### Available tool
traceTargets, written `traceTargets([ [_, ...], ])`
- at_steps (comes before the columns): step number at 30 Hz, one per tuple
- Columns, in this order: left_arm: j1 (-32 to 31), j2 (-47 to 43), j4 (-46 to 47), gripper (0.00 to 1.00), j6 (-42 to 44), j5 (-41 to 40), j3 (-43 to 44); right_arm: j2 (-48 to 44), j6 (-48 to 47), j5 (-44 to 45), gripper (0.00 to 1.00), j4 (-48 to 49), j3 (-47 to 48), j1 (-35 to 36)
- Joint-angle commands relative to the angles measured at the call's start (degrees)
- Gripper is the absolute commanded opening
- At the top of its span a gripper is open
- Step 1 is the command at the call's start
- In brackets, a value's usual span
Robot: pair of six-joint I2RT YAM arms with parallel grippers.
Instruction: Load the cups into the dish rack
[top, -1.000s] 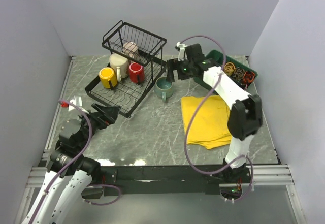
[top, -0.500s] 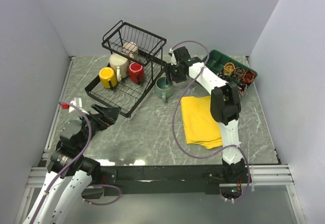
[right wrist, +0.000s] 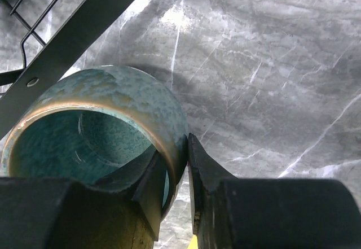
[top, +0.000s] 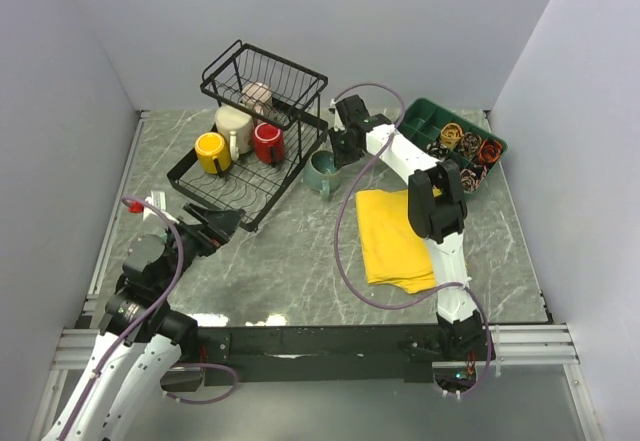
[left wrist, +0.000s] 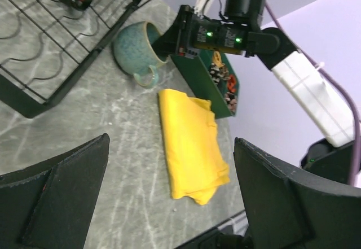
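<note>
A: What is the right gripper doing?
B: It is clenched on the teal mug, pinching the wall at the rim. One finger sits inside the mouth and the other is on the outside, both against the glaze.
A: And where is that mug?
B: On the table, standing upright with its mouth facing up and its handle pointing toward the near edge. It lies just beside the right corner of the rack, outside the wires.
A: Anything in the rack already?
B: On the lower tier a yellow mug, a cream mug and a red mug stand close together. A beige mug sits in the upper basket.
A: The left gripper?
B: Released, jaws spread wide with nothing between them. It hangs high over the table near the front corner of the rack, well apart from the teal mug.
A: What else is around?
B: A folded yellow cloth lies flat to the right of the teal mug, partly under the right arm. Behind it, at the back right, a green tray with compartments holds small coloured things too small to make out
</note>
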Motion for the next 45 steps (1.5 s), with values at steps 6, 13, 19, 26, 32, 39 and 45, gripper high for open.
traceTargets([
  [6, -0.1, -0.9, 8.3, 0.96, -6.6, 5.9, -3.7, -5.6, 1.0, -1.8, 0.02, 1.0, -5.2, 0.6],
  [13, -0.1, 3.6, 33.0, 0.96, -19.1, 18.0, -10.2, -22.4, 4.5, -11.4, 0.0, 5.8, -13.6, -4.0],
  [19, -0.4, 15.1, 50.5, 0.96, -25.9, 26.3, -6.2, -37.9, 2.7, -16.3, 0.0, 5.7, -15.3, -8.3],
  [26, -7.0, 27.1, 59.4, 0.96, -27.4, 28.5, 4.6, -50.5, 1.7, -24.3, 0.0, 6.8, -10.6, -9.3],
  [32, -17.5, 35.9, 63.5, 0.96, -24.8, 25.6, 14.0, -55.7, 15.0, -34.5, 0.0, 17.2, -9.4, -9.3],
  [39, -21.5, 43.5, 67.8, 0.96, -22.6, 22.9, 20.2, -60.0, 28.8, -38.5, 0.0, 28.8, -15.5, -8.1],
  [45, -25.1, 49.6, 70.8, 0.98, -21.7, 20.5, 25.9, -62.6, 30.7, -36.6, 0.0, 37.7, -21.6, -7.1],
])
